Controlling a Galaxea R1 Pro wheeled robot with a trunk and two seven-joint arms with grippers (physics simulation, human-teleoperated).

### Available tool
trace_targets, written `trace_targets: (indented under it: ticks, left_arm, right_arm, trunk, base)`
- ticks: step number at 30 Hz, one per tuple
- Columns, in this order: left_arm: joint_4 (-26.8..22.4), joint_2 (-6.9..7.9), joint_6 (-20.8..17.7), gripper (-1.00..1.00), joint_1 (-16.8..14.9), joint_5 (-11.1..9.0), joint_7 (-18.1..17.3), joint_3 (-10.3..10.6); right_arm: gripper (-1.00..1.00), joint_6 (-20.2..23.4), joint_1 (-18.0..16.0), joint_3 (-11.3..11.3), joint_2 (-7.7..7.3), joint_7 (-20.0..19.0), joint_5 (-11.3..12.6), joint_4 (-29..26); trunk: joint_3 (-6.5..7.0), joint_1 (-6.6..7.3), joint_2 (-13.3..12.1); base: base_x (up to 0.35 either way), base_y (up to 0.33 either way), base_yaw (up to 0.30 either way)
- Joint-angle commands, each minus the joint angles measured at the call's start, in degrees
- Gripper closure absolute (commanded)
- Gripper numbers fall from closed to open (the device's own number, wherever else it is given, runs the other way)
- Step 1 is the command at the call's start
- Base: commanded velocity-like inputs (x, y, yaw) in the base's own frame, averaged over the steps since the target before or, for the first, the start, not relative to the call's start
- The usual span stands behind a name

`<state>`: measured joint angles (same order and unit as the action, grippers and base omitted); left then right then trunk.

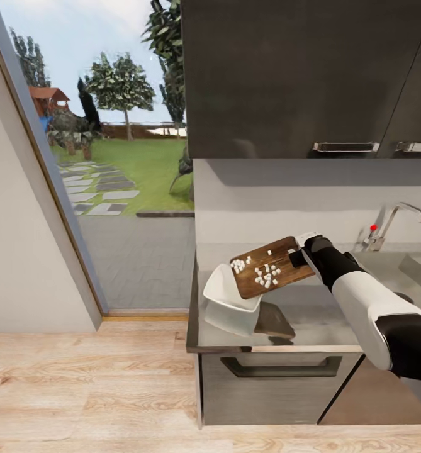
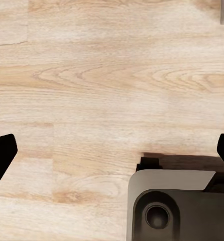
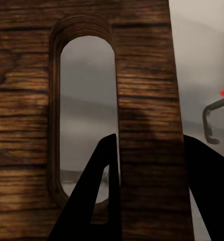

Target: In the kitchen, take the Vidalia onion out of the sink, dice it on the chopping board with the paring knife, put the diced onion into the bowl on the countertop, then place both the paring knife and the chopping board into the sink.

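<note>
Chopping board (image 1: 270, 267), pinched at its handle edge by right gripper (image 1: 300, 250), tilts over bowl (image 1: 226, 290).

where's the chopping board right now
In the head view the chopping board is held up tilted by the right gripper, its lower end over the white bowl on the countertop, left of the faucet.

We see dark upper cabinets (image 1: 298, 75) with metal handles (image 1: 345, 147) on the wall, and a grey drawer front (image 1: 279, 384) with a dark handle (image 1: 284, 367) below. Beyond the tall window (image 1: 103, 157) lie a lawn (image 1: 150, 167), trees (image 1: 119, 85) and stepping stones (image 1: 97, 189). Pale wood flooring (image 2: 112, 90) spreads underneath.
</note>
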<state>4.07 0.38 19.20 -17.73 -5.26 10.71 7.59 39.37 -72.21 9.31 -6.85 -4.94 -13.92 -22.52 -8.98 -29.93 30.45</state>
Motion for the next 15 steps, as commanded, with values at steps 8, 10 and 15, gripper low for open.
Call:
trace_targets:
  ticks: [8,10,15]
  left_arm:
    - [0.2,-0.03,0.4,-1.00,-0.1,-0.5,0.0,0.5]
    - [0.2,-0.03,0.4,-1.00,-0.1,-0.5,0.0,0.5]
    - [0.2,-0.04,0.4,-1.00,-0.1,-0.5,0.0,0.5]
  right_arm:
    - [1.00,0.3,0.0,0.9,-0.17,-0.3,-0.5,-0.1]
    - [1.00,0.3,0.0,1.0,-0.13,-0.3,-0.5,-0.1]
    - [1.00,0.3,0.0,1.0,-0.04,-0.2,-0.5,-0.1]
  trunk:
    - [-0.11,-0.02,0.1]
    - [-0.11,-0.02,0.1]
    - [-0.11,-0.02,0.1]
  base:
    - [0.000,-0.005,0.000]
    - [0.000,0.000,0.000]
    - [0.000,0.000,0.000]
